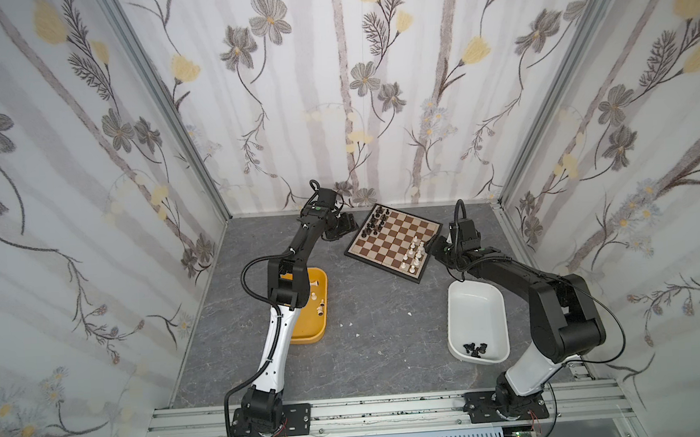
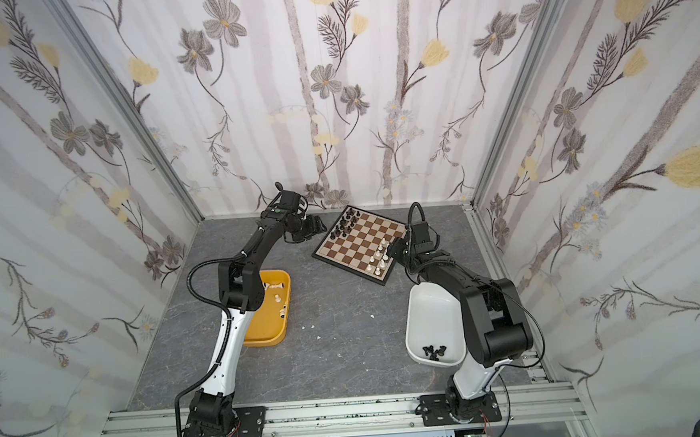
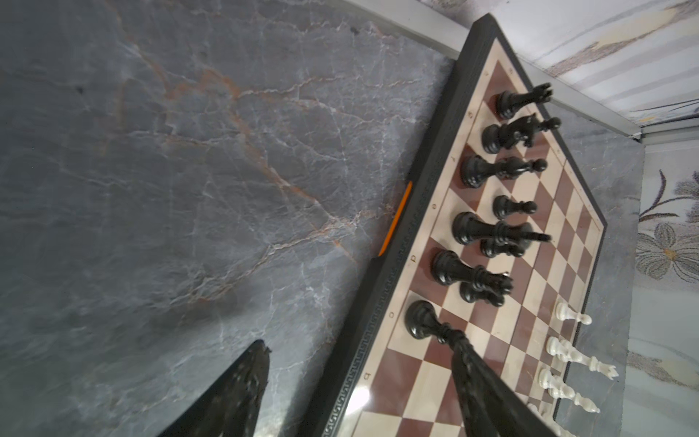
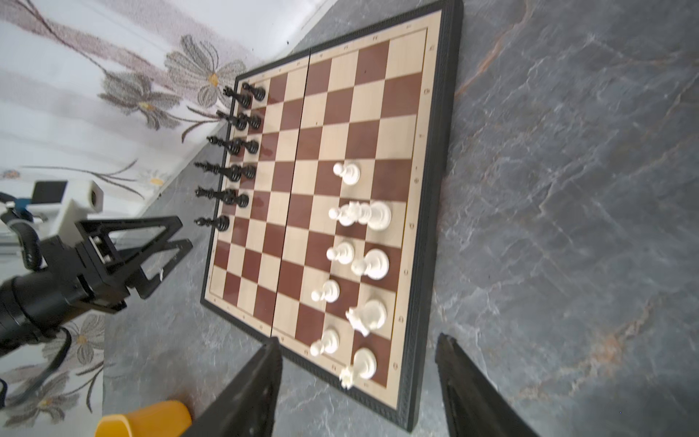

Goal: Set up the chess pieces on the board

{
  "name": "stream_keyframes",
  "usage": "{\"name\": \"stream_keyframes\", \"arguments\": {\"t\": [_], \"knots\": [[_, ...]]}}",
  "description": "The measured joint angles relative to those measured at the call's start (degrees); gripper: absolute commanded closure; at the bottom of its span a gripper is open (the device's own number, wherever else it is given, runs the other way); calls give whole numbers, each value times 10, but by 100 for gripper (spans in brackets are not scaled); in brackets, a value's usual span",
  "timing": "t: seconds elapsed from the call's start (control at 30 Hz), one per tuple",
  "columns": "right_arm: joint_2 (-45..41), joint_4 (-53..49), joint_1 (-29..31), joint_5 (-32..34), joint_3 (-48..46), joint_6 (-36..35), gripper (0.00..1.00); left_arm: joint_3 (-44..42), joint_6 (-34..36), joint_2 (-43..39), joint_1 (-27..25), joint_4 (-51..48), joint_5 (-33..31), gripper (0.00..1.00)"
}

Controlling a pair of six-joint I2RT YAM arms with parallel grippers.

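The board (image 1: 395, 237) (image 2: 362, 239) lies at the back of the grey table, turned at an angle. Several black chess pieces (image 1: 375, 222) (image 3: 472, 227) (image 4: 234, 170) stand along its far-left side. Along its near-right side are several white chess pieces (image 1: 415, 253) (image 4: 372, 215). My left gripper (image 1: 342, 226) (image 3: 359, 342) hangs open at the black side's edge, one finger over the table, the other crossing the top of a black piece (image 3: 420, 321). At the white side's corner my right gripper (image 1: 435, 247) (image 4: 358, 338) is open and holds nothing.
A yellow tub (image 1: 320, 308) (image 2: 275, 324) with a few white pieces sits under the left arm. On the right, a white tub (image 1: 474, 303) (image 2: 429, 318) holds several black pieces (image 1: 476, 348). Small white bits (image 1: 348, 324) lie on the table.
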Motion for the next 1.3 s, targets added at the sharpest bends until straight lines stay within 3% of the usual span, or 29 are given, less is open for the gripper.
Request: {"name": "stream_keyframes", "arguments": {"t": [0.23,0.63,1.1,1.3], "knots": [[95,53,-25,-26,57,11,48,4,1,24,0,33,32,32],[188,73,-52,-43,113,30,52,-31,7,21,-2,83,73,35],[230,69,-60,-47,136,48,53,-78,18,-2,-3,110,73,35],[235,68,-59,-57,139,60,58,-79,22,-6,-4,96,73,38]]}}
